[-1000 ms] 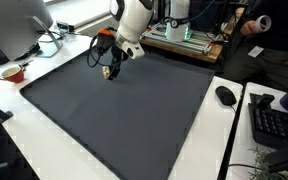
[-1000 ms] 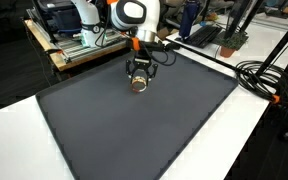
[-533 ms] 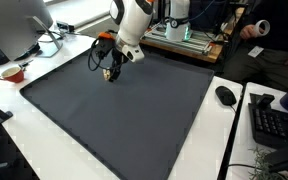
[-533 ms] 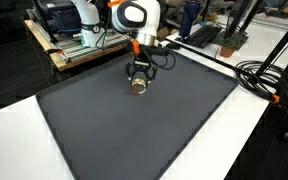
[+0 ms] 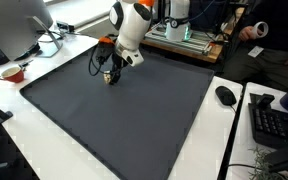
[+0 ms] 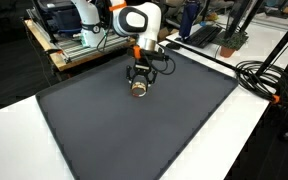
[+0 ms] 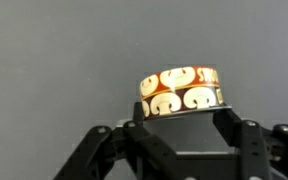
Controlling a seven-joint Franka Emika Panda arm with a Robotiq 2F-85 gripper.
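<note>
My gripper (image 7: 181, 113) is shut on a small round can (image 7: 181, 90) with a label of white mushrooms on red and brown. The can sits a little tilted between the two black fingers. In both exterior views the gripper (image 5: 109, 72) (image 6: 139, 80) points down over the far part of the dark grey mat (image 5: 134, 125) (image 6: 134, 130), with the can (image 5: 108, 79) (image 6: 139, 90) at or just above the mat's surface. I cannot tell whether the can touches the mat.
The mat lies on a white table. A computer mouse (image 5: 225, 95) and a keyboard (image 5: 274, 122) are beside it, with a red cup (image 5: 12, 72) and a monitor (image 5: 14, 25) at the other side. Black cables (image 6: 264, 80) and lab equipment (image 6: 74, 30) border the mat.
The arm has shifted slightly and the gripper with the can has come down a little toward the mat. The grip on the can is unchanged.
</note>
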